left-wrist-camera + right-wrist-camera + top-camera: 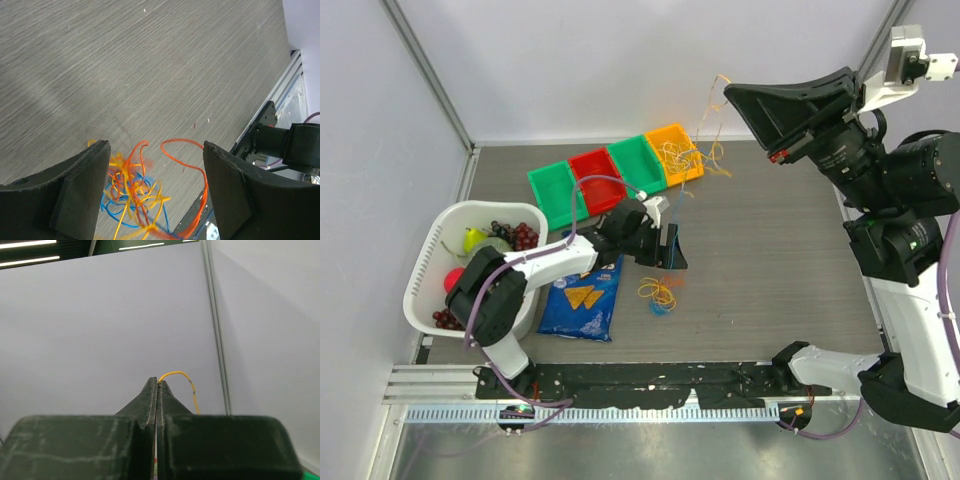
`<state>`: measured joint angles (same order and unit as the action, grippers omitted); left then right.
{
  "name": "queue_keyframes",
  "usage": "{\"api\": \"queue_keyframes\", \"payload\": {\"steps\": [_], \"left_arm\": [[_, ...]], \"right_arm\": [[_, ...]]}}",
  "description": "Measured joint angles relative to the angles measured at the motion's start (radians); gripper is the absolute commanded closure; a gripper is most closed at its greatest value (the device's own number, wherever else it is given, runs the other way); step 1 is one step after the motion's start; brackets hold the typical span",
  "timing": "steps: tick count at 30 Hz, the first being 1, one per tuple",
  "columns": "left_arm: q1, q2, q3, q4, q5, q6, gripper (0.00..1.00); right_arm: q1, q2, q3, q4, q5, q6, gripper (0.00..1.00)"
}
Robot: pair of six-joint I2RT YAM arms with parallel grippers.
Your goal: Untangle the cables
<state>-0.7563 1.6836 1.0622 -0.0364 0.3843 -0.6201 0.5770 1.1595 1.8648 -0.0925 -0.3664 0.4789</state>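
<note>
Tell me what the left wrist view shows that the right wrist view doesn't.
Only the left wrist view: the left tool, open, pointed at a tangle of orange, yellow and blue cables lying on the wood-grain table. Only the right wrist view: the right tool, shut on a single yellow strand, with a pale wall behind it. Both: dark tool fingers in the foreground and thin yellow cable.

Table point(770, 260) matt woodgrain; bins point(598, 178) glossy plastic; cables point(658, 292) smooth plastic.
</note>
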Motion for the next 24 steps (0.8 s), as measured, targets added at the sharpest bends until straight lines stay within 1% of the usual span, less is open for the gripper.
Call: {"api": "queue_keyframes", "payload": {"steps": [3, 6, 8, 12, 13, 16, 19, 21, 24], "left_arm": [[0.0, -0.01, 0.0, -0.02, -0.021, 0.015, 0.2], [0.0, -0.059, 0.0, -0.047, -0.059, 0.052, 0.15], [0.0, -0.115, 0.0, -0.05, -0.093, 0.079, 0.1], [0.004, -0.277, -0.011, -0.033, -0.174, 0.131, 0.04], [0.006, -0.291, -0.014, -0.029, -0.18, 0.135, 0.03], [0.007, -0.414, -0.076, 0.054, -0.206, 0.169, 0.0], [0.011, -0.521, -0.178, 0.201, -0.192, 0.183, 0.0], [0.011, -0.546, -0.23, 0.303, -0.163, 0.173, 0.0], [0.011, -0.506, -0.241, 0.389, -0.13, 0.13, 0.0]], "right_arm": [[0.0, 0.001, 0.009, -0.024, 0.023, -0.034, 0.99], [0.0, -0.015, -0.027, -0.045, 0.051, -0.063, 0.99], [0.0, -0.036, -0.075, -0.066, 0.076, -0.084, 0.99], [0.0, -0.048, -0.156, -0.105, 0.102, -0.108, 0.99], [0.0, -0.047, -0.172, -0.119, 0.104, -0.111, 0.99], [0.0, -0.047, -0.208, -0.137, 0.104, -0.11, 0.99], [0.0, -0.05, -0.233, -0.138, 0.099, -0.102, 0.99], [0.0, -0.05, -0.241, -0.133, 0.091, -0.094, 0.99], [0.0, -0.05, -0.243, -0.118, 0.073, -0.076, 0.99]]}}
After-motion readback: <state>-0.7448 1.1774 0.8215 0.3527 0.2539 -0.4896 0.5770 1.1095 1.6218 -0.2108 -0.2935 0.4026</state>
